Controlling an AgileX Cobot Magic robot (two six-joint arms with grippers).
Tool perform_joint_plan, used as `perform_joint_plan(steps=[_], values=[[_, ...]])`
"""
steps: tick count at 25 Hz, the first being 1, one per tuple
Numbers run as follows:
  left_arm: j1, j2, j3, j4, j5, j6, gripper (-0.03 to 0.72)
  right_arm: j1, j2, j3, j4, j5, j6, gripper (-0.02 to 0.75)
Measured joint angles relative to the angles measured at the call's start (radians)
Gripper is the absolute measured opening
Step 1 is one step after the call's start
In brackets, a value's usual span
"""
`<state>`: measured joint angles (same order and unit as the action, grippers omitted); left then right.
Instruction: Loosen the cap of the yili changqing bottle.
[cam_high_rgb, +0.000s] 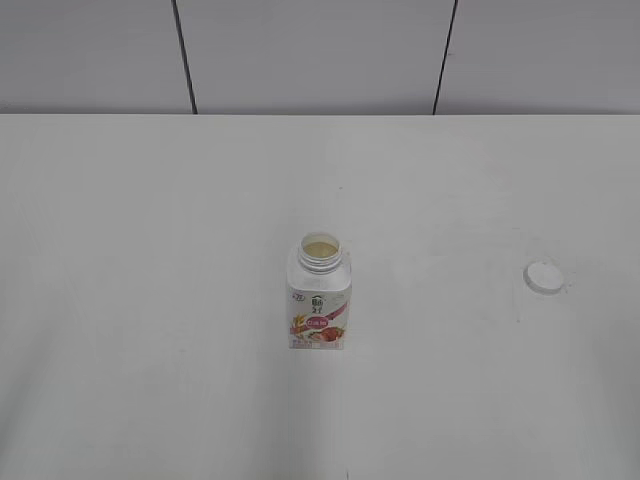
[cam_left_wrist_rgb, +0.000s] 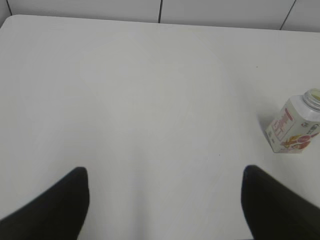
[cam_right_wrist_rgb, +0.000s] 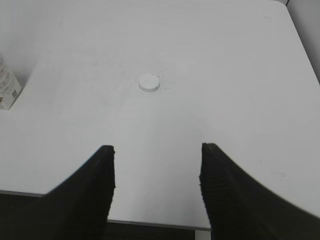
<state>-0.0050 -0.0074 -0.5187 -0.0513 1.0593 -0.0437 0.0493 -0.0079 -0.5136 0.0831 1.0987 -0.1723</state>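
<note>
The yili changqing bottle (cam_high_rgb: 319, 296) stands upright in the middle of the white table, its threaded neck open with no cap on it. It also shows at the right of the left wrist view (cam_left_wrist_rgb: 295, 127) and at the left edge of the right wrist view (cam_right_wrist_rgb: 7, 90). The white cap (cam_high_rgb: 544, 276) lies flat on the table to the bottle's right, and shows in the right wrist view (cam_right_wrist_rgb: 149, 82). My left gripper (cam_left_wrist_rgb: 165, 172) is open and empty, well left of the bottle. My right gripper (cam_right_wrist_rgb: 157, 150) is open and empty, short of the cap. Neither gripper shows in the exterior view.
The white table (cam_high_rgb: 150, 250) ends at a grey panelled wall (cam_high_rgb: 300, 50) behind. The table's near edge (cam_right_wrist_rgb: 155, 223) runs just under my right gripper's fingers. The table's far left corner (cam_left_wrist_rgb: 12, 20) shows in the left wrist view.
</note>
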Motion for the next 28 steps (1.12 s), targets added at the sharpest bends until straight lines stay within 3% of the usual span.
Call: perform_joint_plan(steps=[28], values=[[0.001,0.0,0.001,0.0,-0.001,0.0,0.54,-0.035,0.0,0.0,0.067,-0.001,0.002,0.439]])
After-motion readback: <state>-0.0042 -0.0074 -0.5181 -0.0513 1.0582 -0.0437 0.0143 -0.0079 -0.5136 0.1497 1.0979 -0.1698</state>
